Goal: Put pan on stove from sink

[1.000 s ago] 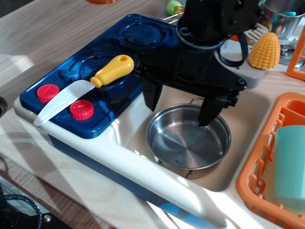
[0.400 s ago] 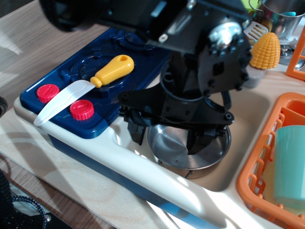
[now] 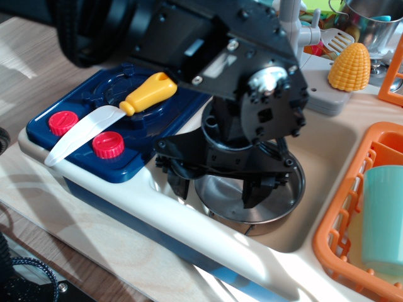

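1. The pan (image 3: 252, 195) is found resting in the sink (image 3: 327, 151); nothing is lifted.
2. The gripper (image 3: 217, 189) is lowered over it, fingers (image 3: 255, 192) spread apart, no grip seen.
3. Grasp and transfer to the stove (image 3: 94, 119) remain outstanding.

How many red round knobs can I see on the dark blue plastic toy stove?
2. One red round knob sits at the left front corner of the dark blue plastic stove; the other red knob is just right of it. The arm may hide more.
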